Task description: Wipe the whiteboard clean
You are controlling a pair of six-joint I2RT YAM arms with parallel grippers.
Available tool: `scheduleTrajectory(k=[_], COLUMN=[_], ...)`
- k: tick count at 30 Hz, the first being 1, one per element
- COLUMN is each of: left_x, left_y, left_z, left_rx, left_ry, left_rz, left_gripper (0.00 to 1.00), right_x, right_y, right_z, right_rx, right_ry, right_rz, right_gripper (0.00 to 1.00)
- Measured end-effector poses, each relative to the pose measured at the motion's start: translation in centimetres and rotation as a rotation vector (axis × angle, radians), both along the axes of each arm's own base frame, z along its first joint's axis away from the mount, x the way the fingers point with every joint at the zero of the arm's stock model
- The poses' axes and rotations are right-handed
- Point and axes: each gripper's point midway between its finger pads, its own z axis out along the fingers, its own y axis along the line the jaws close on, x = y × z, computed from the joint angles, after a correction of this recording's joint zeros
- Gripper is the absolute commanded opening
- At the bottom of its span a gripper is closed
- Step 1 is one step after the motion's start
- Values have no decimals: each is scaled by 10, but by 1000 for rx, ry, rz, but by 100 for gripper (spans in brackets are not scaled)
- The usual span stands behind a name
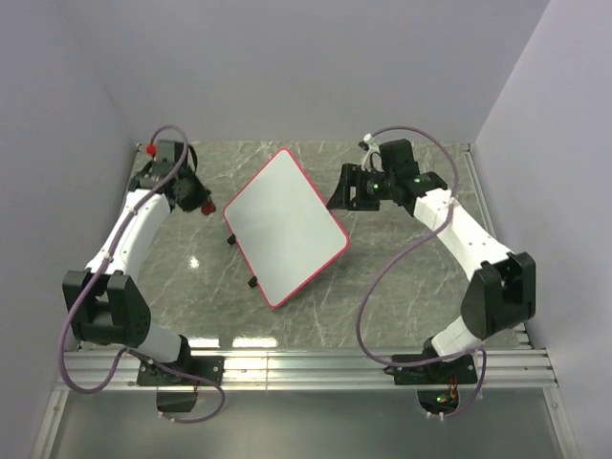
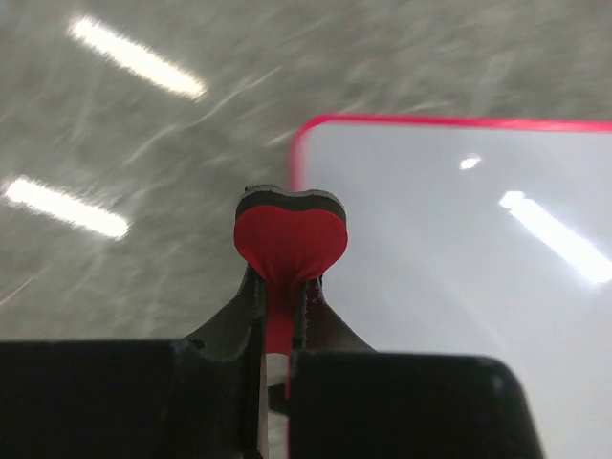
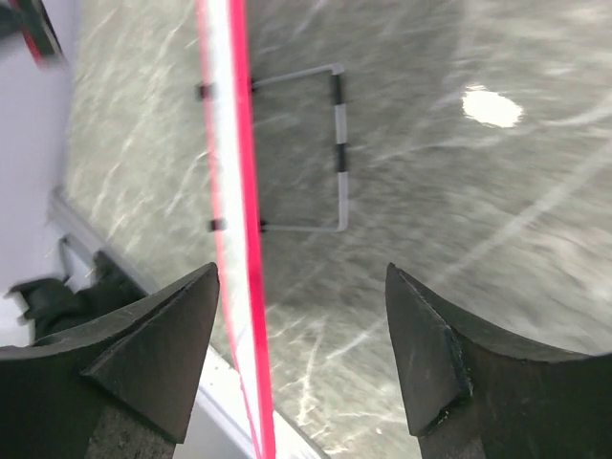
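Whiteboard (image 1: 285,228): red-framed, white face up, set askew mid-tabletop (image 1: 402,287) between my arms. Left pincer (image 2: 284,292): clenched on red heart-shaped eraser (image 2: 290,239), just beside the board's corner. Right pincer (image 3: 301,335): released, jaws spread, board's red edge showing between them.

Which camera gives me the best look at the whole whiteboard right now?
Top external: the whole whiteboard shows, all four corners, face blank. Left wrist shows only one corner and part of the face, behind the eraser in the left pincer. Right wrist sees it edge-on past the open right pincer, so no face.
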Motion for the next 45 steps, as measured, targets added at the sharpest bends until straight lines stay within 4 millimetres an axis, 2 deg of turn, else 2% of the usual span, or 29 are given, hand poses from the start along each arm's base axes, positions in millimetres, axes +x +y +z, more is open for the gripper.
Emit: scheduleTrajectory(k=[3, 6, 7, 9, 10, 12, 13, 14, 18, 23, 29, 32, 35, 40, 43, 45], left_x=[-32, -72, -80, -93, -95, -96, -94, -93, -90, -85, -59, -46, -29, -14, -13, -16], left_y=[21, 31, 33, 37, 38, 40, 40, 41, 41, 42, 39, 34, 28, 27, 29, 29], left_z=[-56, -110, -120, -133, -136, -139, -139, -138, -137, -125, -78, -38, 21, 133, 181, 198], left_rx=[50, 91, 100, 117, 121, 129, 129, 131, 129, 135, 113, 81, 45, 14, 5, 0], left_ry=[141, 306, 339, 381, 388, 387, 382, 374, 363, 355, 239, 131, -23, -297, -419, -470], left_rz=[63, 95, 104, 117, 123, 131, 135, 133, 144, 147, 145, 134, 111, 110, 124, 126], left_gripper=[13, 31, 44, 57, 67, 79, 96, 100, 99, 99, 98, 99, 99, 99, 99, 95], right_x=[-2, -9, -13, -28, -35, -46, -50, -54, -65, -75, -80, -79, -78, -77, -79, -83], right_y=[-16, -29, -32, -41, -44, -49, -51, -53, -59, -63, -66, -66, -65, -61, -57, -56], right_z=[14, 33, 36, 32, 26, 12, 5, -3, -21, -27, -28, -26, -22, -5, 19, 34], right_rx=[-50, -64, -63, -69, -76, -88, -96, -105, -125, -129, -130, -126, -116, -64, -1, 42], right_ry=[-51, -124, -144, -154, -145, -120, -106, -89, -53, -54, -61, -65, -66, -107, -180, -235], right_rz=[-69, -120, -129, -147, -152, -159, -160, -163, -169, -172, -181, -186, -191, -197, -195, -193], right_gripper=[77, 78, 78, 78, 79, 80, 81, 83, 88, 88, 88, 88, 87, 86, 86, 86])
